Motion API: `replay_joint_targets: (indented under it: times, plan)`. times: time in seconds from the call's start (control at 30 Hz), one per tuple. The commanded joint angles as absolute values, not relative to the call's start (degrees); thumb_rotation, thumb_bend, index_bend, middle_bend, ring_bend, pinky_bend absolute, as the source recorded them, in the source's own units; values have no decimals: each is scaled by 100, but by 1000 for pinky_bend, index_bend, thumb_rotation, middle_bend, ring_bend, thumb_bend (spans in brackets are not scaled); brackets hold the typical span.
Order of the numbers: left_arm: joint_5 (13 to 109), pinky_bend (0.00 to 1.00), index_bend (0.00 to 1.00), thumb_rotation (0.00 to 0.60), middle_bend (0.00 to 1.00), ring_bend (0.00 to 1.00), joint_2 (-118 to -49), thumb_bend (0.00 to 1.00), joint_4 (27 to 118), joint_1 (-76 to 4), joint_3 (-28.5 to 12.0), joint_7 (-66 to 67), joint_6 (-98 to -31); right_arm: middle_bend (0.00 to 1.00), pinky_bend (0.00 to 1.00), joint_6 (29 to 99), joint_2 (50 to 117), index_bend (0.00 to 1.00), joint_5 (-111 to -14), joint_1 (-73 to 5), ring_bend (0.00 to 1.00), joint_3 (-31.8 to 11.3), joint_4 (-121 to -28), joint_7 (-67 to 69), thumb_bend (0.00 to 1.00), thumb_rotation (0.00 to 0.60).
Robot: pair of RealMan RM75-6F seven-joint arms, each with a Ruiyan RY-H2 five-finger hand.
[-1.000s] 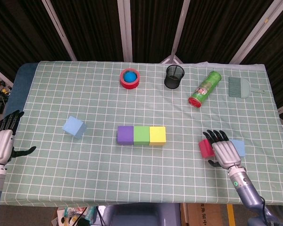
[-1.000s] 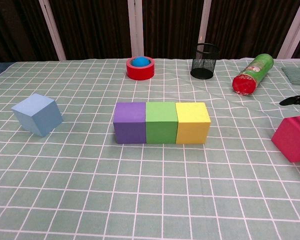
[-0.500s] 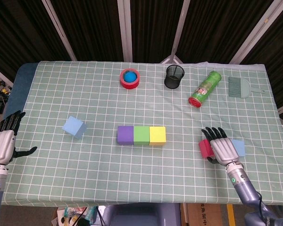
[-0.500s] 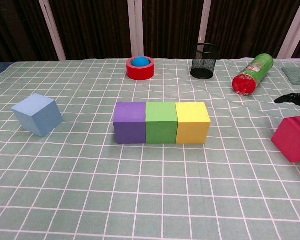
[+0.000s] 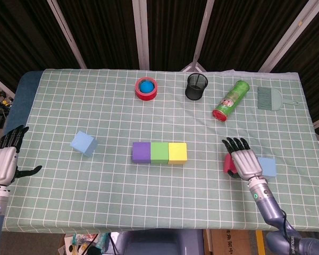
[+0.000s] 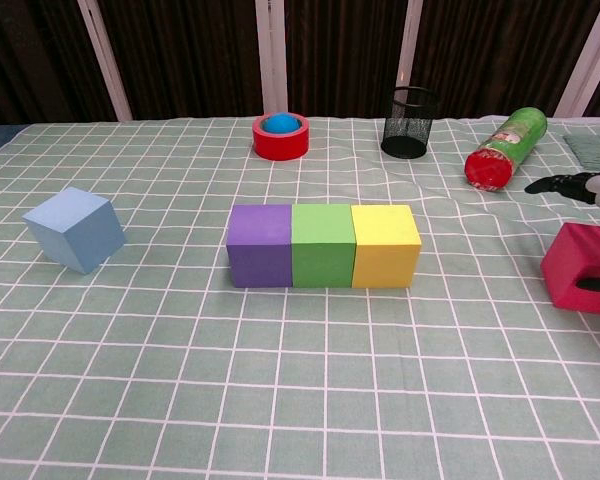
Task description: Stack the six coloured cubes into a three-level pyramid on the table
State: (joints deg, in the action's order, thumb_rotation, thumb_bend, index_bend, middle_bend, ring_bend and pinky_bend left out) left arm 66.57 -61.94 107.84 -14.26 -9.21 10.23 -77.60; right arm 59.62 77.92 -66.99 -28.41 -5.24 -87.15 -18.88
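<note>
Purple (image 5: 141, 152), green (image 5: 159, 152) and yellow (image 5: 177, 152) cubes form a touching row at mid-table, also seen as purple (image 6: 260, 245), green (image 6: 323, 245) and yellow (image 6: 385, 245). One light blue cube (image 5: 84, 143) (image 6: 75, 229) sits tilted to the left. My right hand (image 5: 243, 160) covers the red cube (image 5: 227, 164) (image 6: 580, 268), its thumb pressed on the near face and its fingers (image 6: 570, 185) stretched out above. A second light blue cube (image 5: 267, 167) lies just right of that hand. At the table's left edge my left hand (image 5: 2, 162) is open and holds nothing.
At the back stand a red tape roll (image 5: 147, 87) with a blue ball in it, a black mesh cup (image 5: 196, 86), a lying green can (image 5: 230, 100) and a grey brush (image 5: 271, 98). The table's right edge is close to the right hand.
My right hand has moved left and a little away from me, and the red cube has shifted left with it and now sits squarer. The left hand stays put.
</note>
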Motion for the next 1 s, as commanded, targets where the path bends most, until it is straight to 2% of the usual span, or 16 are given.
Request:
replay_joint_targets:
  times: [0.03,0.17,0.33,0.63,1.0]
  plan:
    - [6653,65,0,600,0,0,-6198,103,10773,-1429,-915,1017,-7745,92,0,5959,7786,0,-6620,-2858,31,-552,-8790,-1979,235,600]
    - [6656,65,0,600,0,0,-6200,103,10749,-1433,-901,1005,-7714,125,0,5954,7713,0,-6417,-2832,43,-544,-8930,-2163,235,600]
    - [6662,65,0,600,0,0,-6196,103,10735,-1431,-895,971,-7696,223,0,5966,7608,0,-6097,-2786,75,-545,-9138,-2348,235,600]
    - [6708,65,0,600,0,0,-6187,103,10776,-1426,-897,948,-7717,242,0,5997,7545,0,-5811,-2774,89,-586,-9244,-2439,236,600]
    - [6736,65,0,600,0,0,-6152,103,10791,-1413,-889,891,-7708,331,0,6105,7501,0,-5682,-2763,164,-597,-9377,-2521,236,600]
